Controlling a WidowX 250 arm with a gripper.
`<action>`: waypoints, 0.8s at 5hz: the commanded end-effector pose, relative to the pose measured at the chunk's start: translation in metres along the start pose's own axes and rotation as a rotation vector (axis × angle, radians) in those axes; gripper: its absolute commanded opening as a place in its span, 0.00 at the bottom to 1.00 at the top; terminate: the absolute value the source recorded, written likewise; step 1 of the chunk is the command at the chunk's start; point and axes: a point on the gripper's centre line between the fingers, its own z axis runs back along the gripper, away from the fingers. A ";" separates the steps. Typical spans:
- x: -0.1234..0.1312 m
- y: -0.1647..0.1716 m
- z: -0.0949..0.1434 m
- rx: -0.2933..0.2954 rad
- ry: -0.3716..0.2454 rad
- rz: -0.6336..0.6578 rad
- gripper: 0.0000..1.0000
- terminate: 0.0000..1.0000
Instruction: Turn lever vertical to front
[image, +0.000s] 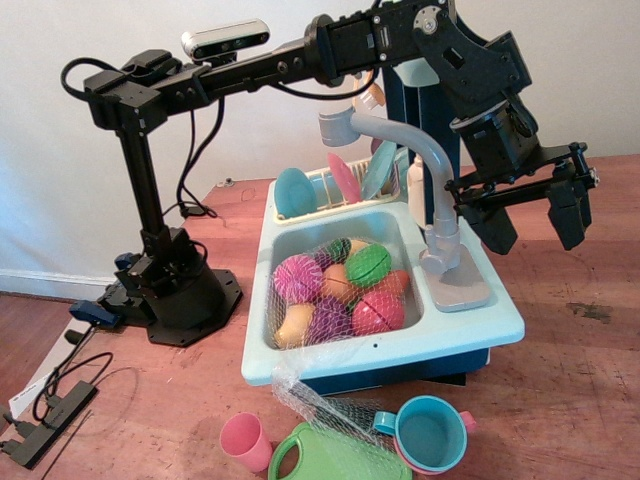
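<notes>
The grey curved toy faucet (425, 160) stands on the right rim of the light-blue toy sink (400, 345). The lever (462, 292), a flat light-grey paddle, sticks out from the faucet's round base and lies flat on the rim, pointing toward the front of the sink. My black gripper (537, 238) hangs to the right of the faucet, above and behind the lever and apart from it. Its two fingers (497, 225) are spread wide with nothing between them.
A net bag of toy vegetables (340, 295) fills the basin. A dish rack with plates (345, 180) sits behind. A pink cup (245, 441), green cutting board and teal cup (430, 432) stand in front. The black base of my arm is at left.
</notes>
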 end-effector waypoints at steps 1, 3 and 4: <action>0.000 0.000 0.000 0.000 0.000 0.000 1.00 0.00; 0.000 0.008 -0.002 -0.001 -0.014 0.021 1.00 0.00; 0.001 0.013 -0.005 -0.019 -0.020 0.025 1.00 0.00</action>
